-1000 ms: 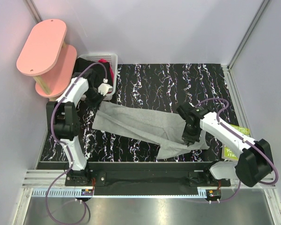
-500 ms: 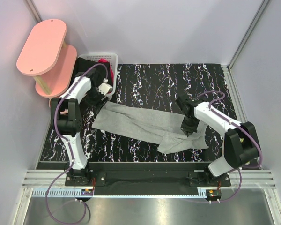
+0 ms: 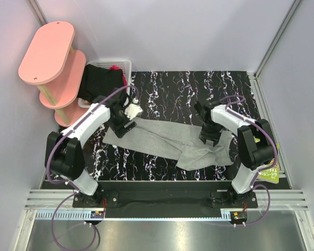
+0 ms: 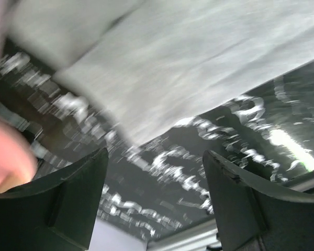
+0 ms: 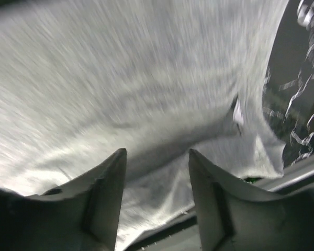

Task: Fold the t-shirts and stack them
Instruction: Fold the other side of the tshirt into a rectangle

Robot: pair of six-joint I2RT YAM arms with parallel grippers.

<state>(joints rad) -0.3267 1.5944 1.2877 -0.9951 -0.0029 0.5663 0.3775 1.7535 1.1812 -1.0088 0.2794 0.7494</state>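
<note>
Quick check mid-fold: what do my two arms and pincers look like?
The left arm and right arm match: white links, black joints, a purple cable looping along each. The left pincer and right pincer each have two broad dark fingers.

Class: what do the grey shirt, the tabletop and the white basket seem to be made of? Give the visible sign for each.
Grey shirt: soft matte knit cloth, probably; it wrinkles and lies limp.
Tabletop: glossy black sheet with white marbling, maybe laminate; it shows glare.
Basket: white moulded plastic, likely; latticed wall.
</note>
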